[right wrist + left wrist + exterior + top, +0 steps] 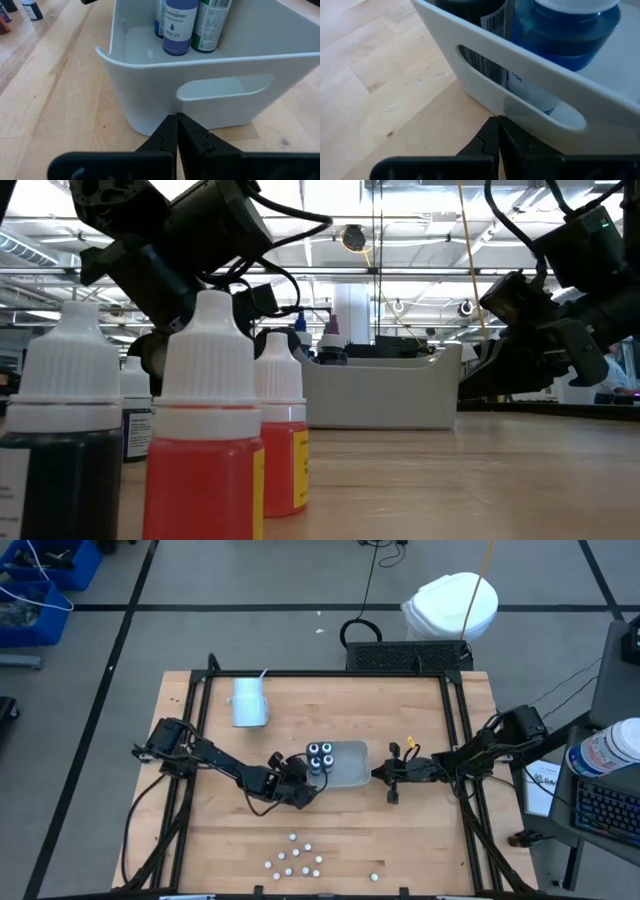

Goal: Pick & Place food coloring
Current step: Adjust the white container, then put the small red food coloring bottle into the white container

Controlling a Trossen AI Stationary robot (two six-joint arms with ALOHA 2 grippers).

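Roughly 4 bottles (pixel 320 754) in tray (pixel 350 772)

Wooden table (pixel 420 830): tray (pixel 348 768), cup (pixel 247 702), loose bottles (pixel 297 858).

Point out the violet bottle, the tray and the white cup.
violet bottle (pixel 178 26), right wrist view, on its label.
grey tray (pixel 348 771), high view, on its bare floor.
white cup (pixel 247 703), high view, on its side.

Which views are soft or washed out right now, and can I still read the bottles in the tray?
Low view: the nearest red bottle looms large and soft, and bright ceiling lights wash out the background. Left wrist view: the tray wall fills the frame, the blue bottle only partly seen. Right wrist view: sharp, the violet bottle label reads clearly.
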